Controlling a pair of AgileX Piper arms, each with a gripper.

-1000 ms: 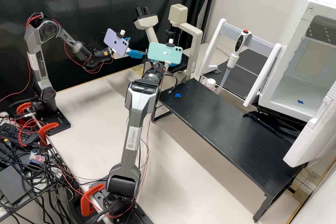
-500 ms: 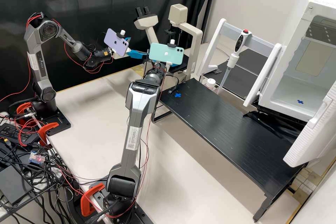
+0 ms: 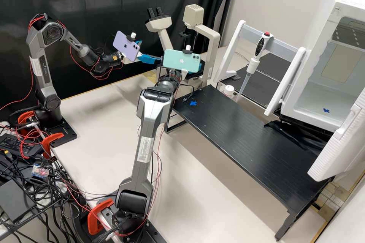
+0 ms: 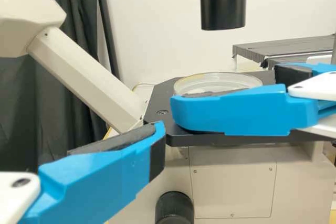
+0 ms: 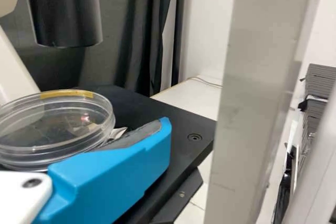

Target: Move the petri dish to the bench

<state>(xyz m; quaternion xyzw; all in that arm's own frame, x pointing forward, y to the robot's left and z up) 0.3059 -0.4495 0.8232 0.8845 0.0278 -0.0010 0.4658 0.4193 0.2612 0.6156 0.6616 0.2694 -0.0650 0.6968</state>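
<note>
The clear, round petri dish (image 4: pixel 218 81) lies flat on the black microscope stage (image 4: pixel 184 138), below the objective. In the high view my left gripper (image 3: pixel 148 51) stands open left of the microscope; in the left wrist view my left gripper (image 4: pixel 156 142) has one finger near, apart from the dish. Blue parts of my right gripper (image 3: pixel 196 68) show behind the green phone. Seen from the left wrist, one of its fingers stands beside the dish. In the right wrist view my right gripper (image 5: pixel 157 140) has a finger along the petri dish (image 5: pixel 52 129); firm contact cannot be told.
The pale microscope column (image 5: pixel 257 98) stands close beside my right gripper. The low black bench (image 3: pixel 243 140) with a blue cross (image 3: pixel 193 103) extends right of the microscope, near a pipette (image 3: pixel 254 64) on a stand and an open white chamber (image 3: pixel 323 87).
The phone on my right wrist has shifted slightly right and down in the high view. My left arm has kept still.
</note>
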